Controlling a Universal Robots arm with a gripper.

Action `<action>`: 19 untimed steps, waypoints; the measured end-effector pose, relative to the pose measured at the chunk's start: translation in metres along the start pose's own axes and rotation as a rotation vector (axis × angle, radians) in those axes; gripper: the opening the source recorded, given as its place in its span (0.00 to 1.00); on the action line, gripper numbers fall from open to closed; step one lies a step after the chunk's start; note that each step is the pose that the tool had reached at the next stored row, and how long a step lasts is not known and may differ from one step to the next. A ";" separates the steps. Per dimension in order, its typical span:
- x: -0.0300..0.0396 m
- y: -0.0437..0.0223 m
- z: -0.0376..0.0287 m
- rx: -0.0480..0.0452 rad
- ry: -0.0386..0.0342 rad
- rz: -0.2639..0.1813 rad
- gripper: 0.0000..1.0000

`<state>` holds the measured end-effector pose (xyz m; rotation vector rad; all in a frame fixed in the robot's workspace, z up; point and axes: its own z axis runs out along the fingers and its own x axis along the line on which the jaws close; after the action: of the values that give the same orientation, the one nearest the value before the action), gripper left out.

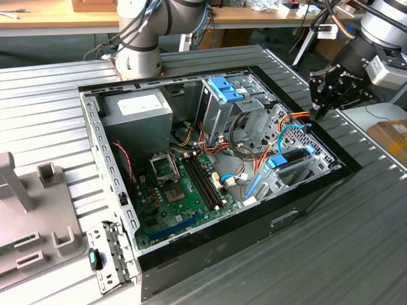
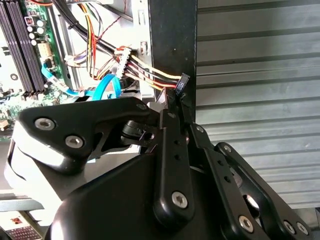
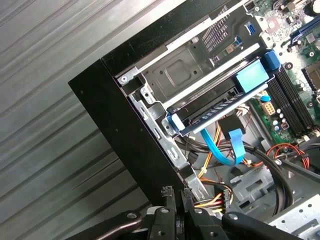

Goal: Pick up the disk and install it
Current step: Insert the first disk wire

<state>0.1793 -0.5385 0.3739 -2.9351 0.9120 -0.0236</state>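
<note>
The disk [image 1: 294, 155] lies in the metal bay at the open computer case's [image 1: 241, 238] corner, toward the exterior view's right. It is a dark slab between light blue bracket rails. In the first wrist view the disk [image 3: 212, 104] sits level in its slot, with a blue data cable [image 3: 231, 145] looping beside it. My gripper [image 1: 316, 113] hovers just outside the case wall beside that bay, apart from the disk. Both wrist views show the black fingertips [image 2: 181, 85] [image 3: 175, 192] closed over the case's black rim, holding a small black cable connector.
Inside the case are a grey power-supply box [image 1: 137, 109], a tall metal cage with a blue latch [image 1: 225, 89], the green motherboard [image 1: 184, 190] and an orange-yellow wire bundle [image 2: 150, 75]. A grey fixture [image 1: 32, 210] stands at the exterior view's left and a cardboard box [image 1: 391, 136] at its right.
</note>
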 end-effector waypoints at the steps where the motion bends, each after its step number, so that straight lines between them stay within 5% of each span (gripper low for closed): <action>1: 0.0000 0.0000 0.0000 0.0002 -0.0001 0.000 0.16; 8: 0.0000 0.0000 -0.0004 0.0001 0.0000 0.000 0.16; 14: -0.0097 0.0060 -0.0100 0.0206 -0.0064 0.000 0.16; 19: -0.0102 0.0062 -0.0114 0.0205 -0.0063 0.000 0.16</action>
<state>0.1670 -0.5384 0.3848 -2.9145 0.9059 -0.0236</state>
